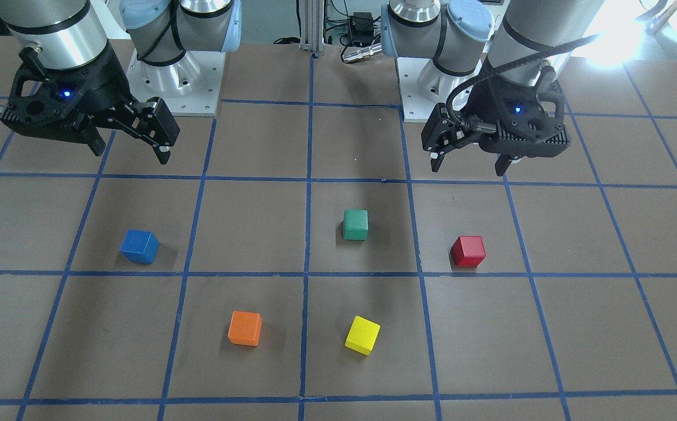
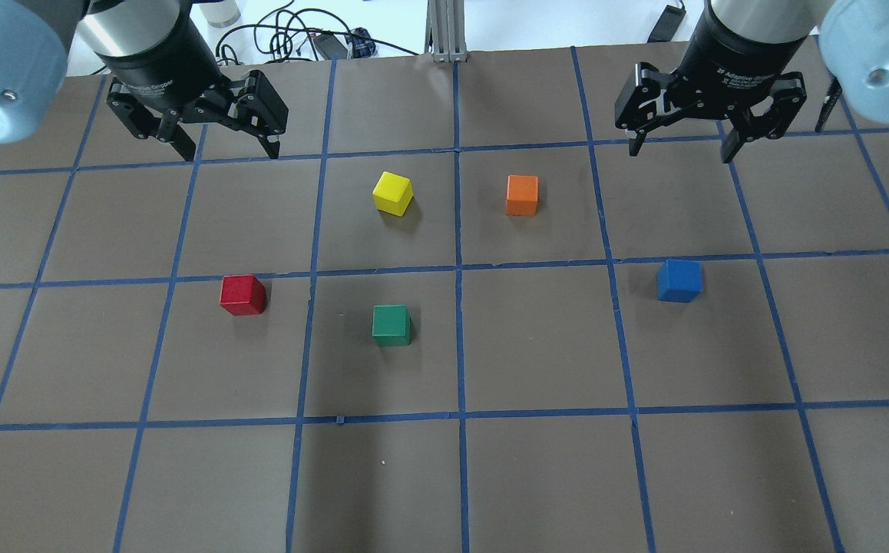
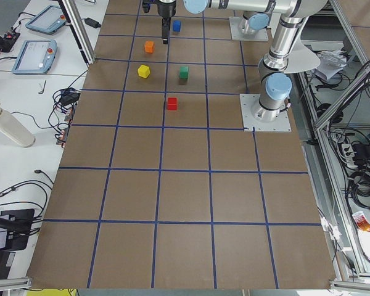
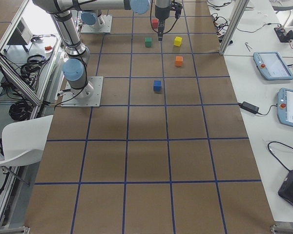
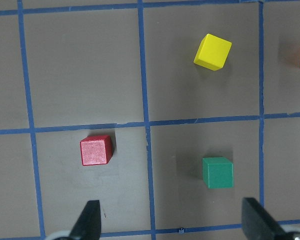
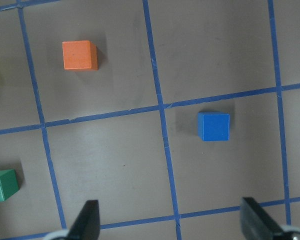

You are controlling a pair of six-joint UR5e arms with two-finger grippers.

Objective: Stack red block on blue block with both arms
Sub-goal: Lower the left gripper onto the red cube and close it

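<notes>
We see both arms (image 2: 145,38) cut off above; left gripper (image 2: 229,150) and right gripper (image 2: 679,152) spread empty; red block (image 2: 243,295), blue block (image 2: 679,280) lie flat

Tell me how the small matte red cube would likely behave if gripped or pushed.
The small matte red cube looks solid, so probably stiff when squeezed. Sitting flat on the brown table, it should slide rather than roll.

A green cube (image 2: 391,324), an orange cube (image 2: 522,194) and a yellow cube (image 2: 393,192) turned askew sit well apart on the brown bench (image 2: 537,476), gridded with blue tape (image 2: 459,346).
</notes>
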